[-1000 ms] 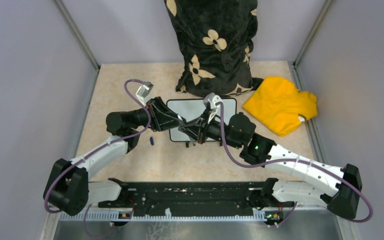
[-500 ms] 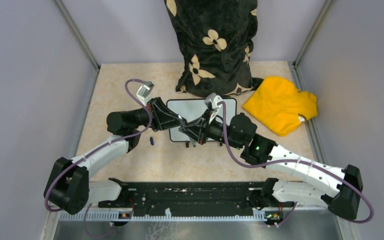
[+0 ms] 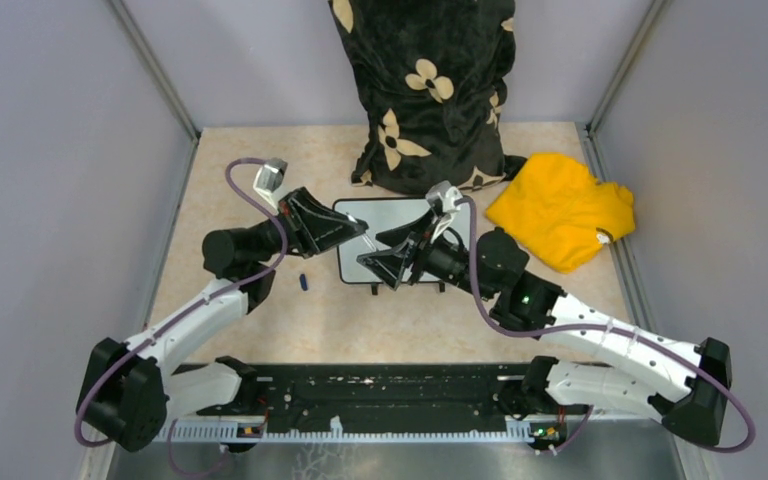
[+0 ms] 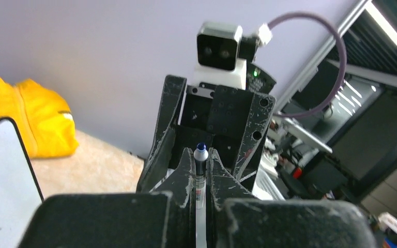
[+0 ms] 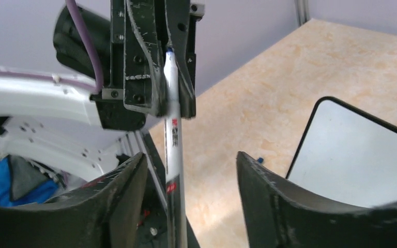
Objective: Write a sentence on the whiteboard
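Clearly the left hand [image 4: 200,164] is clamped tight on the marker [image 5: 172,135]. The pen lies lengthwise between its fingers, and part of the barrel sticks out toward the right hand [image 5: 188,168]. That hand stands partly open, one finger on each side of the barrel, and I can see it touching nothing. A blue end shows in the left wrist view, but I cannot tell if the nib is bare.

The board [image 3: 400,214] lies flat on the desk [image 3: 410,320] beneath both hands. Its visible face is blank, so no sentence is written yet. A small blue piece [image 3: 303,282], perhaps the cap, lies on the desk left of the board.

The marker is probably light, stiff and smooth. It may twist or slide in a two-finger pinch once the nib drags, so a hold across the barrel near the writing end should steer better. The board looks thin and light on small feet and is likely to skate under the pen's push. The free right hand could press on a frame corner, clear of the writing area. Light pressure should do, since the nib is probably soft.
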Robot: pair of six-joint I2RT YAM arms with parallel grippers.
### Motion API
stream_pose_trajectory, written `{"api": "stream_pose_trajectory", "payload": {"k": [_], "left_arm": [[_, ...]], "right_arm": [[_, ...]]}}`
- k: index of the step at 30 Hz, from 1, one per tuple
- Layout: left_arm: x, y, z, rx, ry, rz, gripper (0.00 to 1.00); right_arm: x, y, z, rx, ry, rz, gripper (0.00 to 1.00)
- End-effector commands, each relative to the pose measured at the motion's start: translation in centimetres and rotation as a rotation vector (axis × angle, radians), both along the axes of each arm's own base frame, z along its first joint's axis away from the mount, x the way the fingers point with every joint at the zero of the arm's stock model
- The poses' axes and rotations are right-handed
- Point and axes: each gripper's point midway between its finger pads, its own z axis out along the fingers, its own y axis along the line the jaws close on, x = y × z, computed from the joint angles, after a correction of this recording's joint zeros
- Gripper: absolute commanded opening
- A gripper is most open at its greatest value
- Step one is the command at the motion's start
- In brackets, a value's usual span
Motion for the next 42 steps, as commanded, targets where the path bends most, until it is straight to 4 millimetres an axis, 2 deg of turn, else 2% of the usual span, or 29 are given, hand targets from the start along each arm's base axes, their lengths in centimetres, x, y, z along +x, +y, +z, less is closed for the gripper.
{"api": "stream_pose_trajectory", "payload": {"k": [1, 5, 8, 13, 18, 25, 29, 34, 42], "left_arm": [[2.7, 1.3, 2.6, -0.130, 0.061, 0.191, 0.00], [4.6, 2.0, 4.3, -0.222, 0.163, 0.253, 0.00], [5.9, 2.7, 5.3, -0.304, 0.245, 0.298, 0.00], [6.3, 2.6, 6.7, -0.361, 0.286, 0.337, 0.00], [6.2, 3.0, 7.8, -0.396, 0.302, 0.382, 0.00], [6.5, 3.7, 6.8, -0.441, 0.368, 0.428, 0.00], [6.5, 3.3, 5.9, -0.438, 0.404, 0.426, 0.00], [6.4, 3.1, 5.5, -0.432, 0.416, 0.424, 0.00], [6.3, 3.0, 5.5, -0.448, 0.424, 0.420, 0.00]], "right_arm": [[0.3, -2.7, 5.5, 0.212, -0.024, -0.092, 0.66], [1.0, -5.1, 8.1, 0.340, -0.011, -0.187, 0.66], [1.1, -5.5, 9.3, 0.380, 0.002, -0.202, 0.65], [2.8, -5.4, 9.4, 0.375, 0.079, -0.260, 0.61], [3.4, -5.2, 9.9, 0.422, 0.100, -0.256, 0.61], [4.0, -4.2, 10.9, 0.465, 0.104, -0.217, 0.60], [4.4, -3.7, 11.4, 0.480, 0.110, -0.183, 0.59], [4.1, -3.2, 11.8, 0.495, 0.112, -0.072, 0.59], [3.2, -2.7, 12.4, 0.537, 0.110, 0.034, 0.48]]}}
